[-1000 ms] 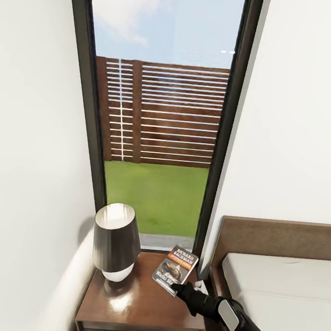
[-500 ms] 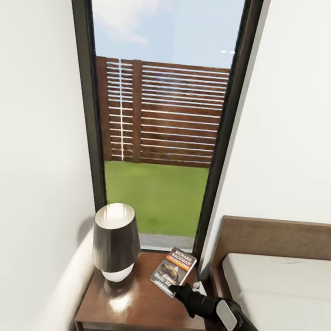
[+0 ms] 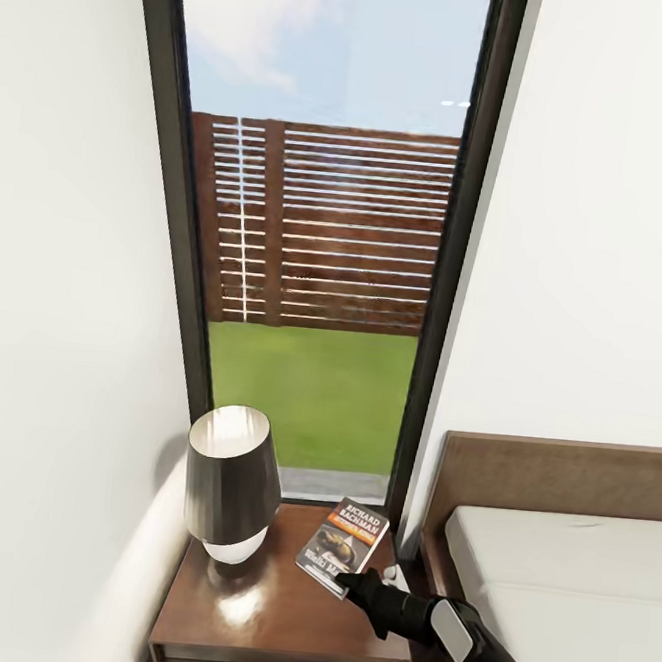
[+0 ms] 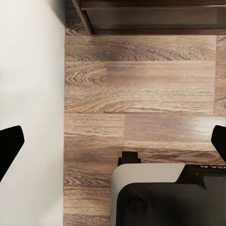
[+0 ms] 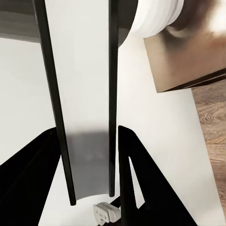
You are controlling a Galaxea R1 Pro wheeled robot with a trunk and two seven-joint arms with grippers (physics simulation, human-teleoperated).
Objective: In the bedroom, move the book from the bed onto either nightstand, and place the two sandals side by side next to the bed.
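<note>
My right pincer [image 3: 346, 580] reaches in from the bed side, over the near right part of the nightstand [image 3: 277, 607]. Its black fingers are closed on the near edge of the book [image 3: 343, 545]; from my right wrist camera the book [image 5: 87, 132] stands edge-on between the two fingers [image 5: 141, 179], clamped at its lower end.

The book is tilted, far end toward the window [image 3: 321, 220], cover up: orange band, white lettering, dark oval picture. It hangs over the right rear quarter of the glossy surface. Whether its far edge touches the wood, I cannot tell.

A lamp [image 3: 232, 483] with a dark shade and white base stands on the left rear part of the same surface, apart from the book.

The bed [image 3: 560, 582] lies just beside the nightstand on the right, pale mattress against a brown headboard. Through the window: grass and a brown slatted fence.

My left pincer [image 4: 113, 146] points down at the wood-plank floor [image 4: 141, 94]. Its two black fingertips sit at opposite edges of the wrist picture, spread wide, with nothing between them. A white wall runs along one side of that floor, a dark cabinet at the far end
</note>
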